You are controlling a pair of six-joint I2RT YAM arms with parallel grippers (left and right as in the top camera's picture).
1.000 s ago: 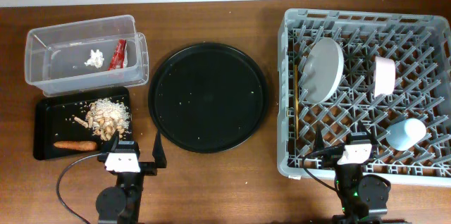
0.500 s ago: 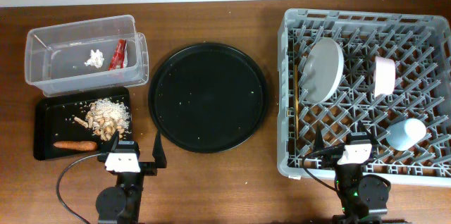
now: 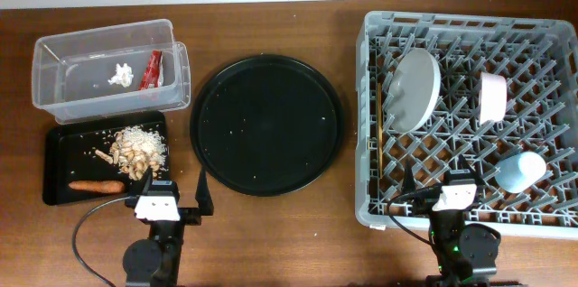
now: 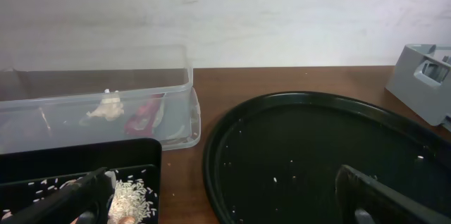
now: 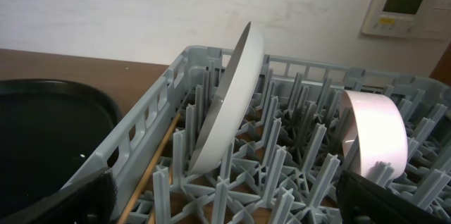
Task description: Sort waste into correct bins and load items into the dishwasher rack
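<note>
- The left gripper [image 3: 170,197] sits at the near edge of the table [image 3: 289,242], left of centre. Its jaws are wide apart with nothing between them.
- The right gripper [image 5: 225,180] sits at the near edge of the dishwasher rack [image 3: 470,19]. Its jaws are also spread wide and hold nothing.
- The flat black tray [image 3: 60,156] lies at the table's near-left. The carrot [image 3: 96,185] lies along its near edge and the pile of food scraps [image 3: 135,149] fills its far-right corner.
- The light-blue cup [image 3: 521,171] lies on its side among the pegs at the rack's near-right.
- The chopsticks [image 5: 153,164] lie along the inside of the rack's left wall.
- The round black tray [image 3: 266,124] lies mid-table between the bins and the rack, with only a few pale specks on it.
- The grey plate [image 3: 414,88] stands on edge between pegs in the rack's far-left part.
- The white bowl [image 3: 493,97] stands on edge to the right of the plate, apart from it.
- The clear tub [image 3: 104,32] sits at the far-left of the table, just beyond the flat tray. It holds the red wrapper [image 3: 152,68] and the white tissue [image 3: 121,75] side by side.
</note>
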